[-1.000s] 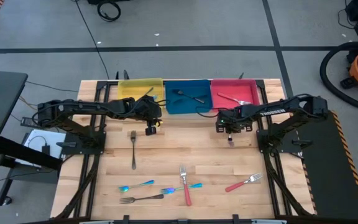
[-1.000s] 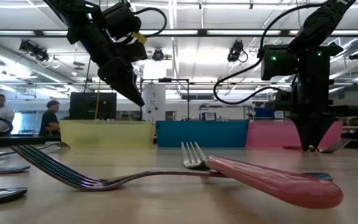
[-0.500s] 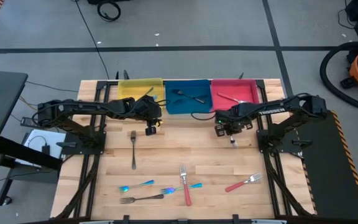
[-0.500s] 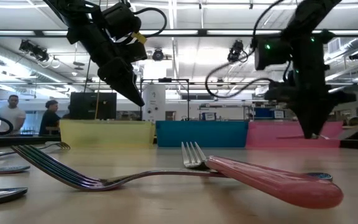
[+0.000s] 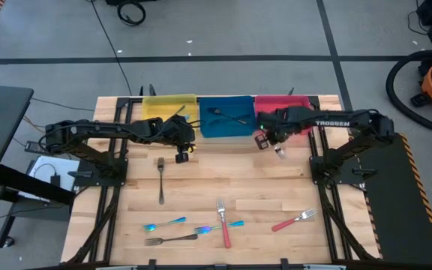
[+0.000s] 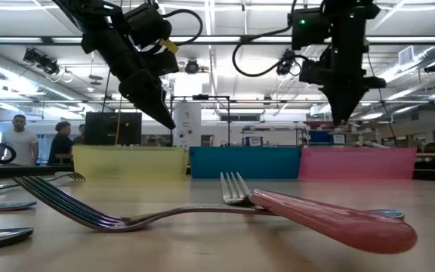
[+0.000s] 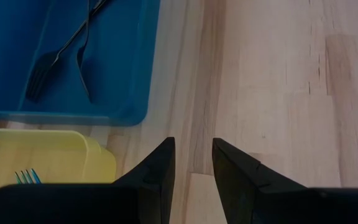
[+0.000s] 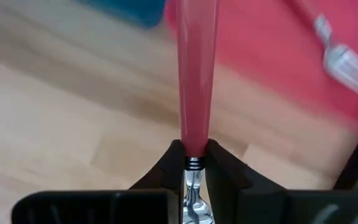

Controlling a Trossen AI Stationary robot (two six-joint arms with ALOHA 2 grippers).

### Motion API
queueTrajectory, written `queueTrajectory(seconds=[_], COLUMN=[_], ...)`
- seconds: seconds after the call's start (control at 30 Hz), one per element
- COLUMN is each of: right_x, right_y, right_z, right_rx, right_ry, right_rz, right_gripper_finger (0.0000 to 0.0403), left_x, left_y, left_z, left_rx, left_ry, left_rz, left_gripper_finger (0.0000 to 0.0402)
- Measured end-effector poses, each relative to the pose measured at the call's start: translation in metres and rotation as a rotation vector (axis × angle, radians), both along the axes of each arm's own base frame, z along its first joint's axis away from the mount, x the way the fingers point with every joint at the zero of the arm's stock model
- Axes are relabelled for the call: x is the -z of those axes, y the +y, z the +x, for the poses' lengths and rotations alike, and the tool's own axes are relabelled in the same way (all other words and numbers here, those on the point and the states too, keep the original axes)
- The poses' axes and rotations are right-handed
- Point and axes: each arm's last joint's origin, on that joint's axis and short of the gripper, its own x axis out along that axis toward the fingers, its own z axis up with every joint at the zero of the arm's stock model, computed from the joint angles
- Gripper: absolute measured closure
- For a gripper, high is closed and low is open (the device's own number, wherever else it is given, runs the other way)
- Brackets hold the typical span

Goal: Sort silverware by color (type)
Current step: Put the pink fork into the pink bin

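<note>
wooden table [image 5: 276,195]: three trays [image 5: 227,118] at back, scattered silverware [image 5: 222,222].

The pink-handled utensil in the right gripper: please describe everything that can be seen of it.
The pink-handled utensil has a smooth, glossy pink handle that tapers down to a small ribbed collar, then shiny silver metal. The right gripper clamps it at that collar; its working end is hidden behind the jaws. It is held off the table, its handle reaching over the red tray, touching nothing else.

The pink-handled silver utensil [image 8: 196,74] runs off the right wrist picture's edges, its working end hidden. A blurred silver utensil [image 8: 347,59] in the red plastic tray [image 8: 272,68] is cut off too.
</note>
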Motion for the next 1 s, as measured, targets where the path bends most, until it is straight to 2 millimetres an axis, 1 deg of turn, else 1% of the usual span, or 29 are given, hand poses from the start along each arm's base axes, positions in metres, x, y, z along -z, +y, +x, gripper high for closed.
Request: queueTrajectory(seconds=[0.13, 0.23, 0.33, 0.47, 0.57, 0.7, 0.77, 0.83, 1.0], right_x=[-0.014, -0.015, -0.014, -0.016, -0.019, -0.022, -0.018, -0.009, 0.022], right_y=[-0.027, -0.048, -0.071, -0.098, -0.113, -0.128, -0.135, -0.141, -0.153], right_z=[-0.005, -0.015, -0.027, -0.038, -0.042, -0.045, -0.044, -0.042, -0.031], right_rx=[-0.029, -0.059, -0.084, -0.184, -0.240, -0.287, -0.302, -0.320, -0.376], right_ry=[-0.008, 0.020, 0.073, 0.094, 0.083, 0.077, 0.088, 0.108, 0.195], right_rz=[-0.037, -0.060, -0.125, -0.213, -0.284, -0.359, -0.365, -0.343, -0.263], right_gripper_finger=[0.0356, 0.0356, 0.0356, 0.0356, 0.0356, 0.0356, 0.0356, 0.0356, 0.0356], left_x=[0.000, 0.000, 0.000, 0.000, 0.000, 0.000, 0.000, 0.000, 0.000], left_y=[0.000, 0.000, 0.000, 0.000, 0.000, 0.000, 0.000, 0.000, 0.000], left_z=[0.000, 0.000, 0.000, 0.000, 0.000, 0.000, 0.000, 0.000, 0.000], left_rx=[-0.011, -0.012, -0.012, -0.012, -0.011, -0.011, -0.007, -0.007, 0.007], left_ry=[-0.003, -0.004, -0.003, -0.003, -0.003, -0.003, -0.002, -0.003, 0.001], left_rz=[-0.009, -0.010, -0.010, -0.010, -0.010, -0.009, -0.007, -0.006, 0.006], left_gripper_finger=[0.0294, 0.0294, 0.0294, 0.0294, 0.0294, 0.0294, 0.0294, 0.0294, 0.0294])
